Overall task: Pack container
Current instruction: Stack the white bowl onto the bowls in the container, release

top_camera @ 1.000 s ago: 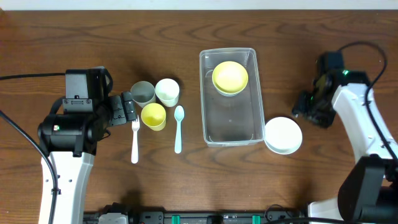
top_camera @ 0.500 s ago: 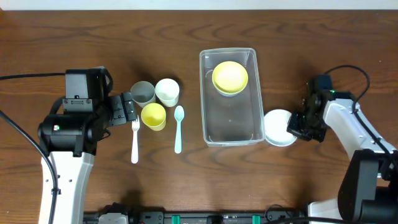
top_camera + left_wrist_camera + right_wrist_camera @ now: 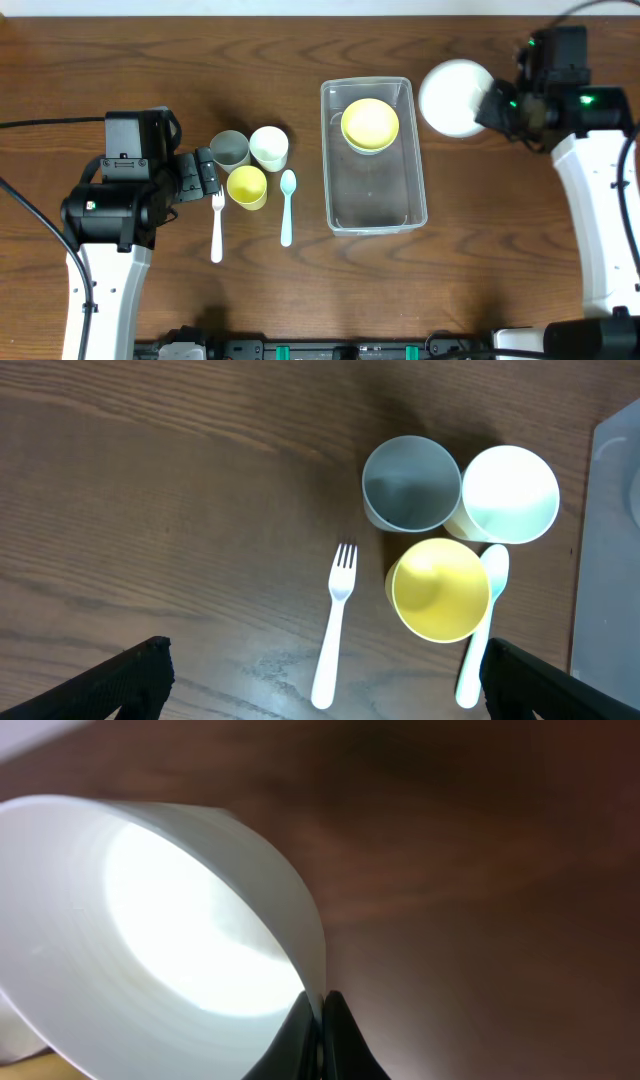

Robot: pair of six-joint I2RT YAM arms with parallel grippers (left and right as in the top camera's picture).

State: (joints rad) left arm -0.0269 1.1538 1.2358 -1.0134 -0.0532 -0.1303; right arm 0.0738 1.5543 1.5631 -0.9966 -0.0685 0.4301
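The clear container [image 3: 372,190] lies in the middle of the table with a yellow bowl [image 3: 370,123] inside its far end. My right gripper [image 3: 492,105] is shut on the rim of a white bowl [image 3: 453,97], held in the air just right of the container's far corner. In the right wrist view the white bowl [image 3: 150,940] fills the left side, its wall pinched between the fingertips [image 3: 300,1030]. My left gripper [image 3: 207,174] hangs open above the table left of the cups; in its wrist view the left gripper [image 3: 320,685] spans the fork handle.
Left of the container stand a grey cup [image 3: 229,149], a white cup [image 3: 269,147] and a yellow cup [image 3: 247,186]. A white fork [image 3: 217,228] and a pale blue spoon [image 3: 287,207] lie beside them. In the left wrist view the fork [image 3: 334,625] and yellow cup [image 3: 440,589] show.
The right gripper closed on the white bowl's rim at the container's near right corner, lifted it and carried it to the far right of the container. The left arm stayed still.
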